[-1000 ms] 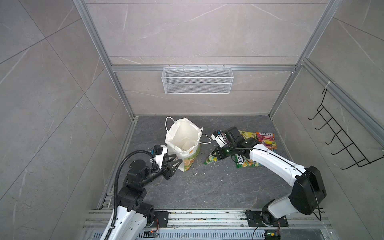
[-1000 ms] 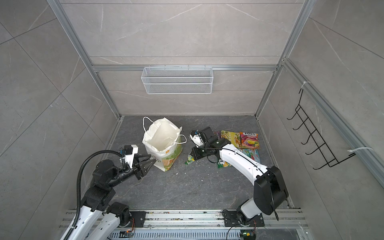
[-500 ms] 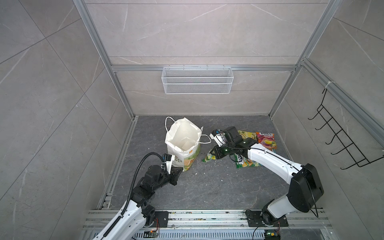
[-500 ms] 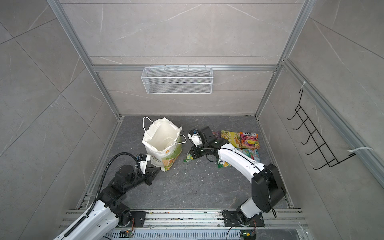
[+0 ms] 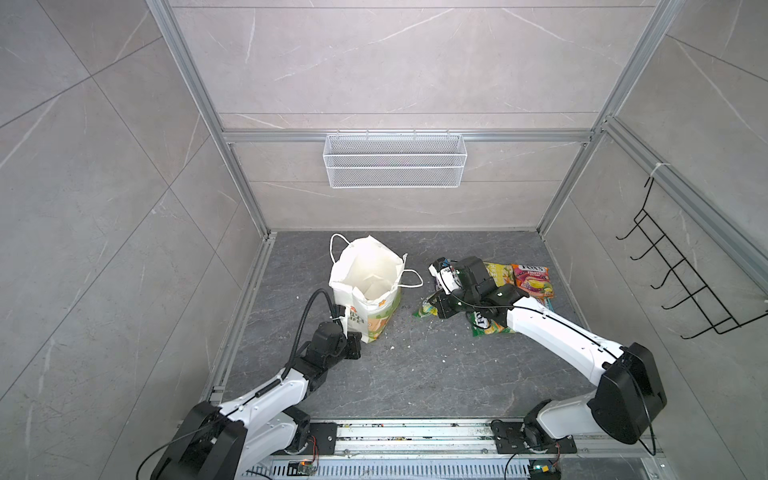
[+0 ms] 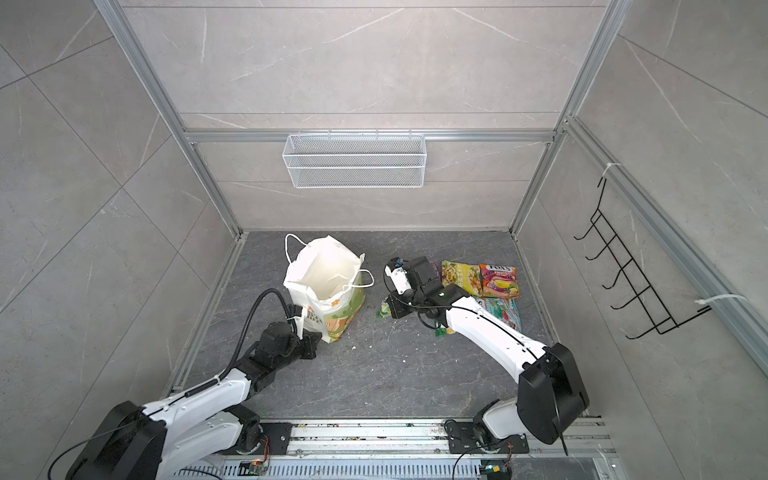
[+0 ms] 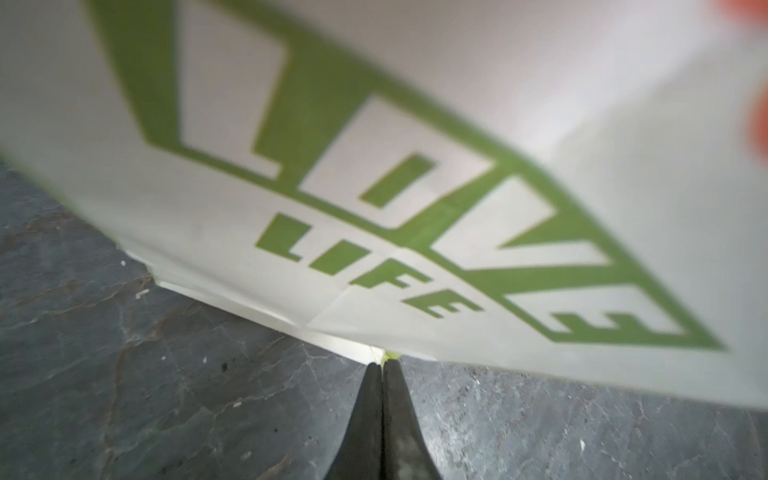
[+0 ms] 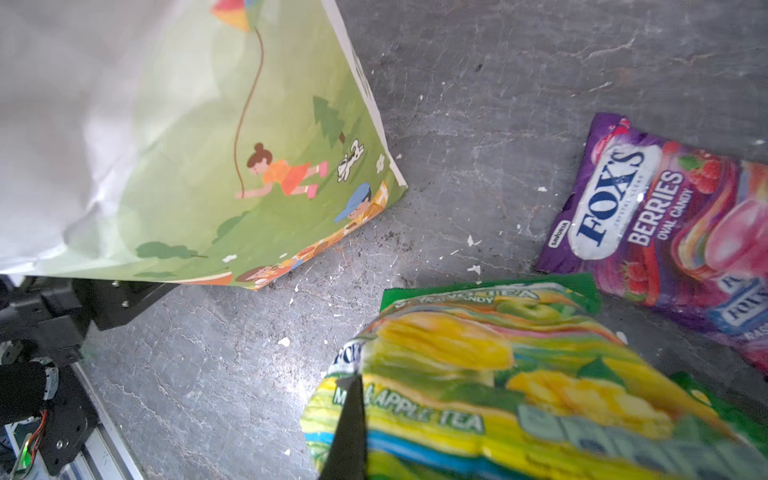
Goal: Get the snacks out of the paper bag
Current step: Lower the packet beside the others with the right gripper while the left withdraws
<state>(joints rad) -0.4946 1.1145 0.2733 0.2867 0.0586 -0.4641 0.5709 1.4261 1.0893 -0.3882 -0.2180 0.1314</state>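
Observation:
The white paper bag point(image 5: 365, 282) point(image 6: 324, 274) stands upright and open, and only white paper shows inside it. My left gripper point(image 7: 382, 364) point(image 5: 353, 348) is low on the floor, shut on the bag's point(image 7: 374, 166) near bottom corner. My right gripper point(image 8: 357, 376) point(image 5: 436, 305) is shut on a green-yellow snack packet point(image 8: 498, 395) point(image 5: 424, 309), right of the bag just above the floor. A purple FOX'S packet point(image 8: 665, 216) lies beside it. Further right lie a yellow-green packet point(image 5: 498, 272), a red-pink packet point(image 5: 532, 280), another green-yellow one point(image 5: 486, 326) and a teal-red one point(image 6: 503, 309).
A white wire mesh basket point(image 5: 395, 162) hangs on the back wall. A black hook rack point(image 5: 681, 282) is on the right wall. Small white crumbs dot the grey floor point(image 5: 415, 374). A metal rail point(image 5: 415, 436) runs along the front edge.
My left arm has dropped and moved in to the bag's bottom corner, and its jaws have closed there. The right gripper has stayed almost in place with its packet.

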